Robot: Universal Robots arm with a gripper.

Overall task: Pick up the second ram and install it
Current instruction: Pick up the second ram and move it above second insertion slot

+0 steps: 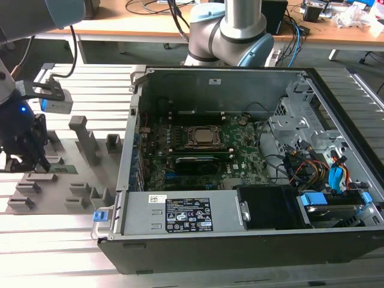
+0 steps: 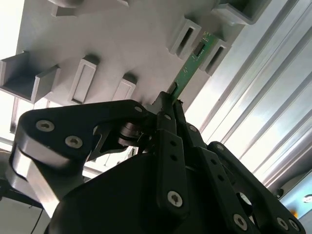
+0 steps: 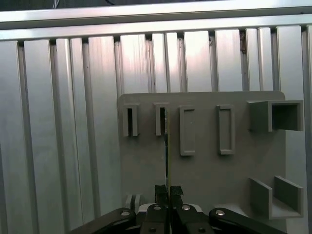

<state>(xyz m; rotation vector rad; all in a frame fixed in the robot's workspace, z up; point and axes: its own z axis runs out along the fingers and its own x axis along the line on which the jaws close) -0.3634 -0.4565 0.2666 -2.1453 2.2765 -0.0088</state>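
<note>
The second ram (image 2: 190, 68) is a thin green stick. In the first wrist view it is seen edge-on (image 3: 167, 151). Its far end lies between two slot blocks of the grey fixture plate (image 2: 122, 39). My gripper (image 2: 173, 97) is shut on the stick's near end, and the black fingertips (image 3: 176, 191) pinch it from both sides. In the exterior view the gripper (image 1: 27, 161) hangs low over the fixture plate (image 1: 60, 186) at the exterior view's left, with a strip of green ram (image 1: 65, 169) beside it. The open computer case (image 1: 228, 240) holds the green motherboard (image 1: 240, 144) with its square CPU socket (image 1: 203, 137).
Grey fixture blocks (image 1: 84, 138) stand up from the plate around the gripper. The case's metal wall (image 1: 129, 150) rises between the plate and the motherboard. Cables and drive bays (image 1: 324, 174) fill the case on the exterior view's right. A ribbed aluminium table (image 3: 58, 122) lies underneath.
</note>
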